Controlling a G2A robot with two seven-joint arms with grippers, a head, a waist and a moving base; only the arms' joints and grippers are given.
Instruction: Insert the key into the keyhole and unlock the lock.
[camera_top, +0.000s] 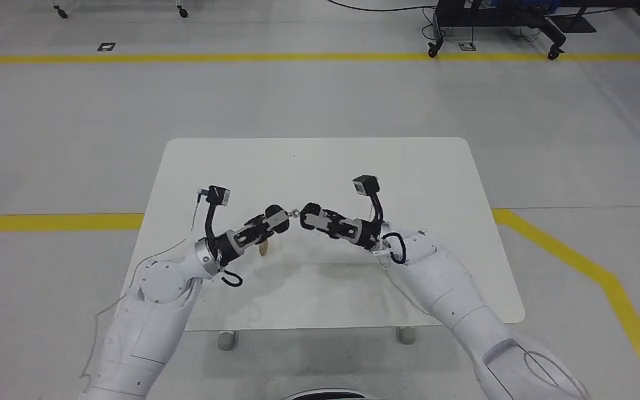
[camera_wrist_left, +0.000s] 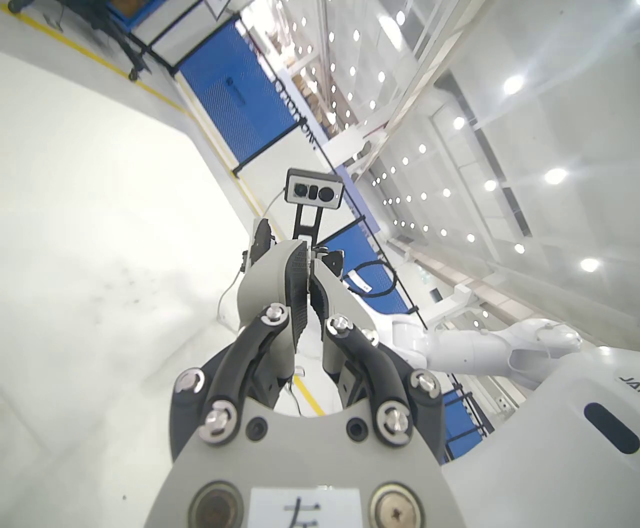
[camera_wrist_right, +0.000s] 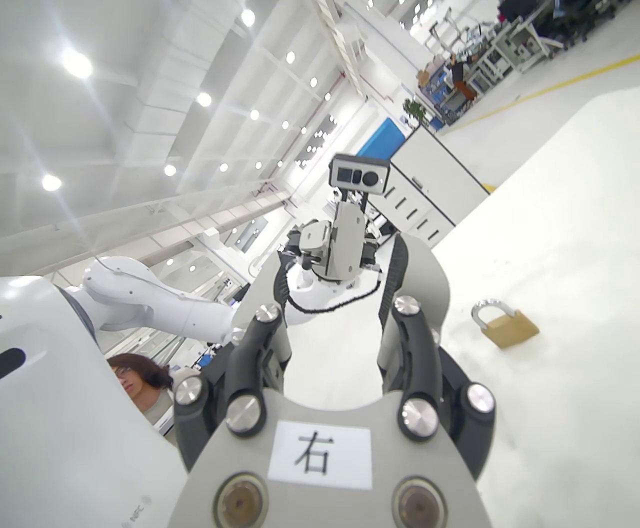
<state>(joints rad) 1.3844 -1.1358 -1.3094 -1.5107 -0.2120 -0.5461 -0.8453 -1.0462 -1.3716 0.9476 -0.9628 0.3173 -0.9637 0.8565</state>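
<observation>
- Progress: early stage. The padlock (camera_wrist_right: 505, 327) lies on the counter (camera_top: 420, 190) with its shackle apparently closed, and nothing touches it. Insertion and turning both remain.
- Left end effector (camera_wrist_left: 306, 262): fingers pressed together. The top view shows a small thin item at their tips, judged to be the key (camera_top: 295, 212).
- Right end effector (camera_wrist_right: 340, 250): fingers spread, holding nothing. It sits at 3 o'clock of the left one, with the tips near each other.
- Padlock position: in the top view, at 7 o'clock of the left end effector, near it.
- Count: one padlock, one key, two end effectors.
</observation>
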